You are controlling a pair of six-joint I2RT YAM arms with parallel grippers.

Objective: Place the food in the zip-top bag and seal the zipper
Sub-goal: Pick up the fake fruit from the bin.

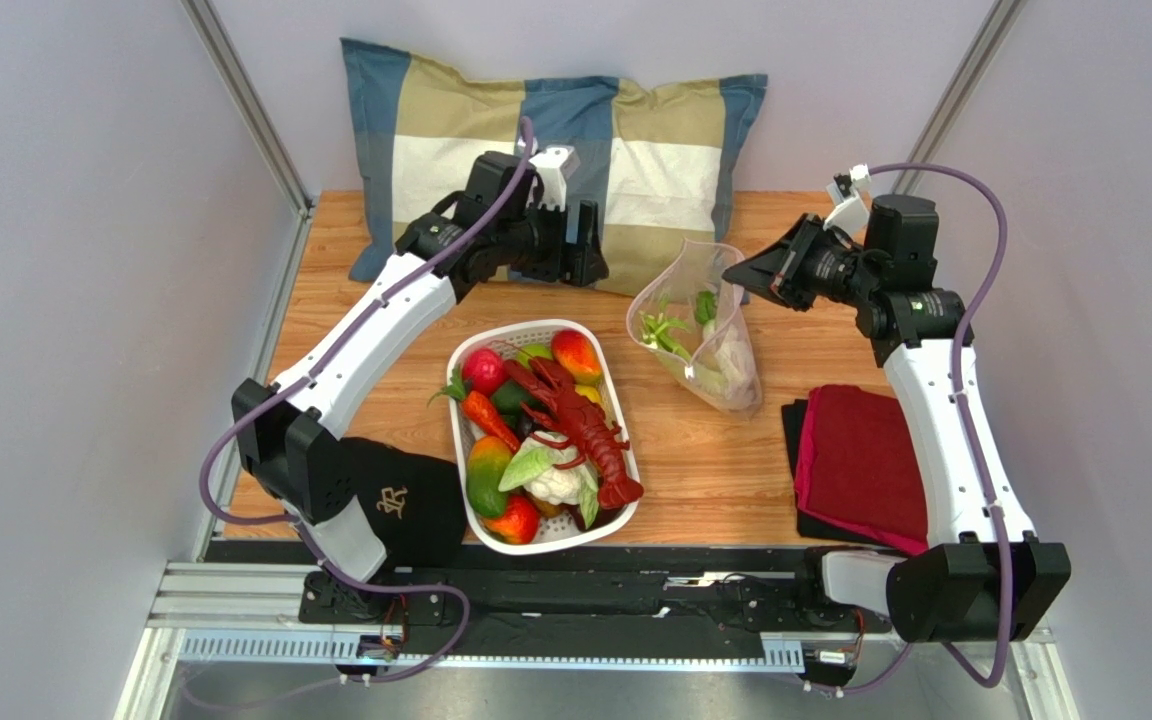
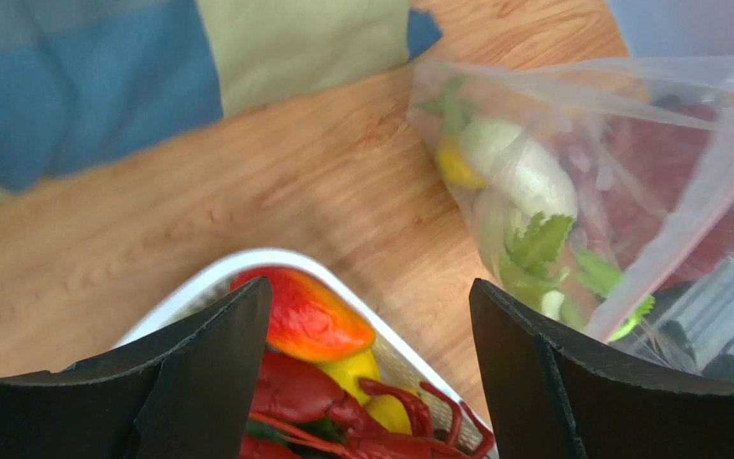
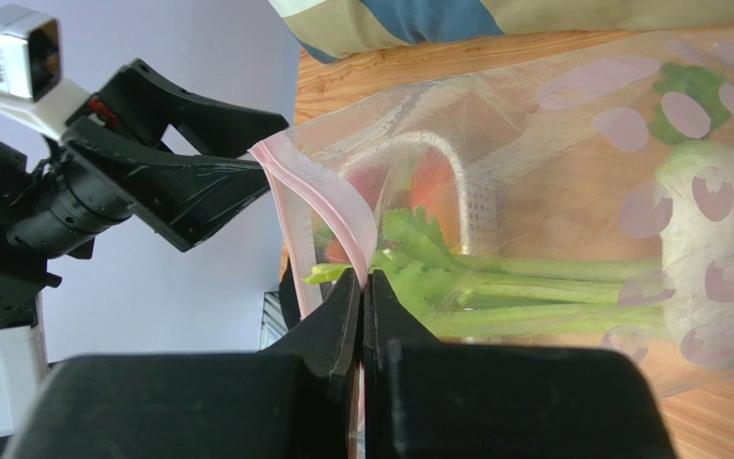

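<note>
Right gripper (image 3: 363,282) jaws closed on zipper (image 3: 315,189) of zip-top bag (image 1: 720,342); green stalk (image 3: 553,285) inside. Left gripper (image 2: 369,289) jaws open, empty, over basket (image 1: 555,545) far end.

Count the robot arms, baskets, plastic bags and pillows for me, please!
Black-and-white robot arms: 2
White slotted plastic basket: 1
Clear floppy zip-top plastic bag: 1
Blue, tan and white checked pillow: 1
Total: 5

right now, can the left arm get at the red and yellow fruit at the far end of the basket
Probably yes: the left gripper hangs open above that fruit, which lies uncovered on top in the white basket, with nothing between them.
</note>
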